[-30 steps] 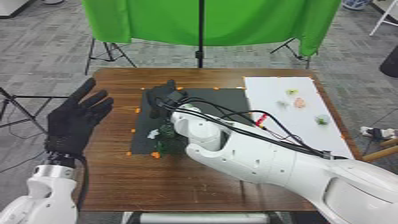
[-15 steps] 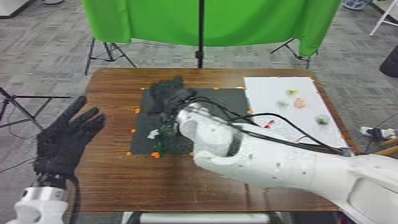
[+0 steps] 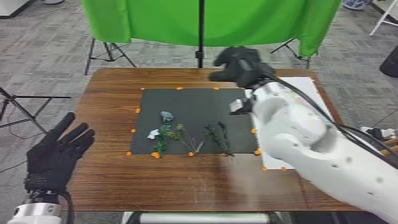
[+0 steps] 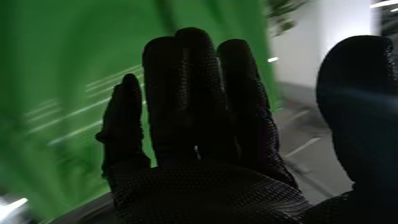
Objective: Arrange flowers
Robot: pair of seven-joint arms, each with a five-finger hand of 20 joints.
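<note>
In the head view, the flowers point(image 3: 182, 138) lie on the desk point(image 3: 115, 177) in a loose row by the black mat's point(image 3: 191, 102) near edge, stems mostly nearward, presumably to look as if growing. The right hand point(image 3: 242, 64) hangs around the desk's far edge, likely sparing them; the left point(image 3: 57, 152), fingers spread, is at its left edge, leaving room.

In the right wrist view, straight fingers and a thumb held apart pinch nothing.

Green cloth point(image 3: 142, 22) — black pole point(image 3: 201, 30) down its middle — grey floor point(image 3: 40, 55)
</note>
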